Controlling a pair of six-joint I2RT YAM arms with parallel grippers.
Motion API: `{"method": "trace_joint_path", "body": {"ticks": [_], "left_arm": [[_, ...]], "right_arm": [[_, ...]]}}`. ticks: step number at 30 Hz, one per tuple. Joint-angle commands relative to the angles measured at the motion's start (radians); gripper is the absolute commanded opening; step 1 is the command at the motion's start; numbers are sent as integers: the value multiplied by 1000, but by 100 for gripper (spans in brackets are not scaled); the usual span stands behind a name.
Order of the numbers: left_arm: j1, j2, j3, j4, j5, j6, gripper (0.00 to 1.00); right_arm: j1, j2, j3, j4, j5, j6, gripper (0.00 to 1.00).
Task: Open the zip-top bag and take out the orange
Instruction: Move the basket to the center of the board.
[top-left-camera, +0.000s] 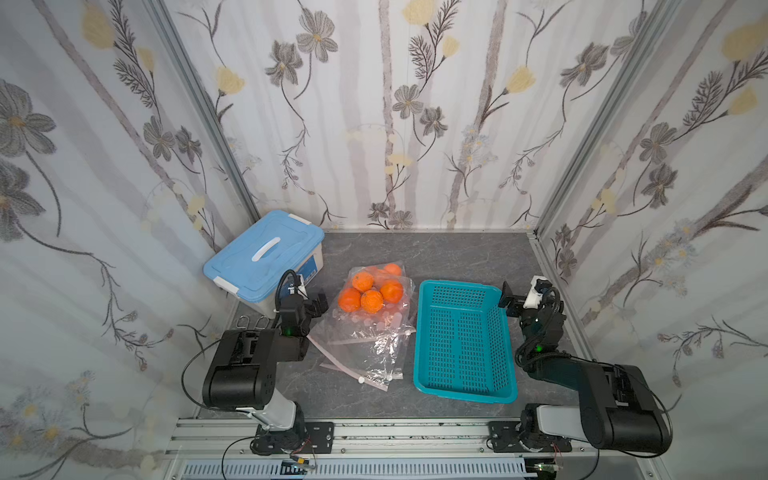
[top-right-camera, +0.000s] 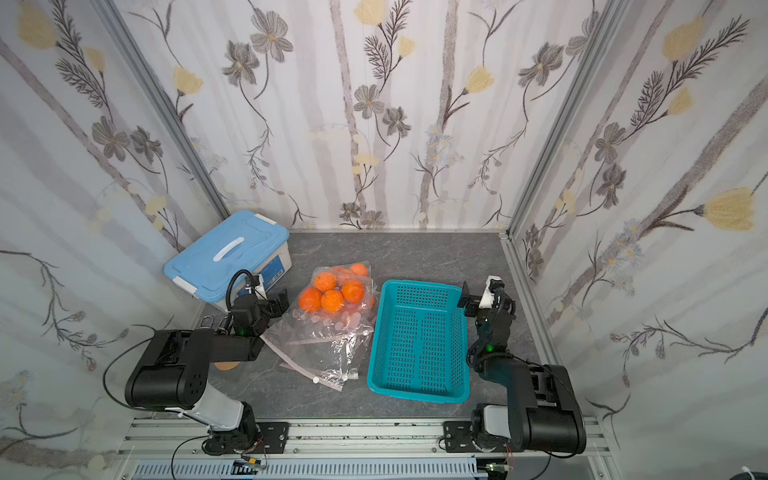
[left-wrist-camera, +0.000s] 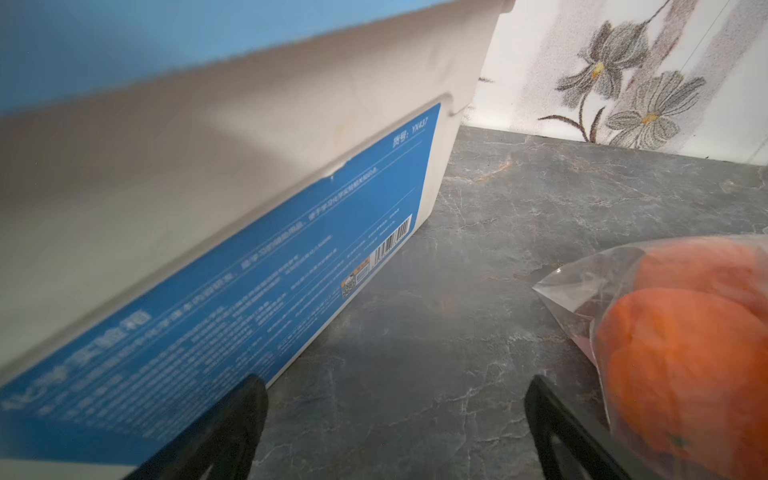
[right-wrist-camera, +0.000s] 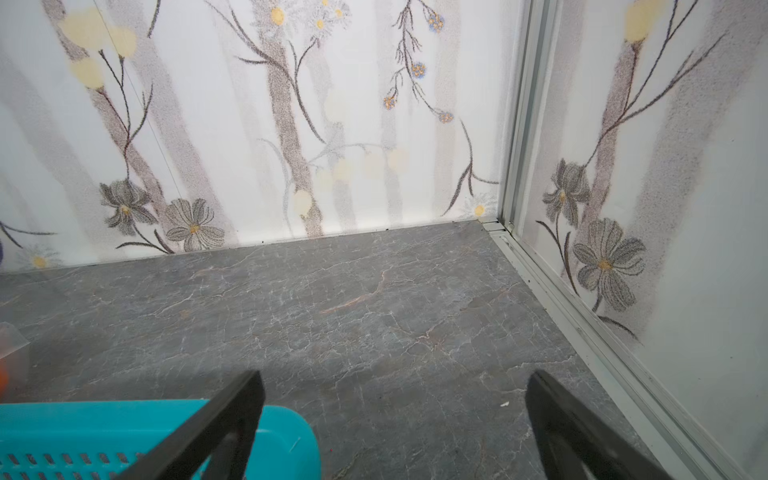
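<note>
Lettering on the box (left-wrist-camera: 208, 166) label (left-wrist-camera: 291, 270) reads "YX437". My left gripper (left-wrist-camera: 395, 382) sits low between box and bag (top-left-camera: 361, 332), spread wide, empty; my right gripper (right-wrist-camera: 395, 378), likewise, beside the basket (top-left-camera: 465, 393). Oranges (top-left-camera: 365, 293) lie inside the bag.

A lab booth: floral wallpaper panels (top-left-camera: 415, 124), aluminium framing (top-left-camera: 210, 124), arms (top-left-camera: 241, 365) bolted to rails (top-left-camera: 395, 436).

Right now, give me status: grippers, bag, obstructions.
Left gripper open, empty, beside zip-top bag. Right gripper open, empty, at far corner of teal basket. Oranges inside bag. Blue-lidded storage box close to left gripper.
</note>
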Motion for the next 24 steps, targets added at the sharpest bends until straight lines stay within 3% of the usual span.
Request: {"method": "trace_joint_path", "body": {"ticks": [1, 21, 23, 24], "left_arm": [[1, -1, 2, 9, -5, 9, 100], [2, -1, 2, 8, -5, 9, 100], [-3, -2, -2, 14, -28, 5, 100], [-20, -8, -18, 42, -105, -5, 100]], "right_arm": [[-1, -2, -1, 38, -5, -10, 100], [-3, -1, 4, 32, -9, -8, 100], [-15, 0, 7, 28, -29, 0, 100], [-16, 0, 6, 29, -31, -1, 100]]}}
